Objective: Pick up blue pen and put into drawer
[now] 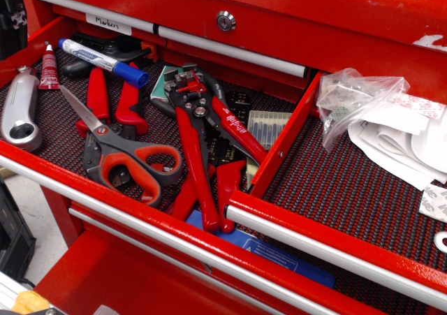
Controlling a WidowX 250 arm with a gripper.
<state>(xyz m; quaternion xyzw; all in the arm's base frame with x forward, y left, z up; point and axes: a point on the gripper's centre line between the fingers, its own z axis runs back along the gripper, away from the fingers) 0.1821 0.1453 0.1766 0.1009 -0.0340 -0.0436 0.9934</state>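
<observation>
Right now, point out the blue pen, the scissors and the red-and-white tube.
blue pen (103, 61): main camera view, white printed barrel.
scissors (133, 163): main camera view, orange handle.
red-and-white tube (49, 69): main camera view, red body.

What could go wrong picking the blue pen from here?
1. The blue pen lies across the red plier handles with the small red-and-white tube close by; a grasp could catch either, or roll the pen off.
2. The scissors lie just in front, in the likely approach path.
3. No gripper is in view, so alignment can't be checked.
</observation>
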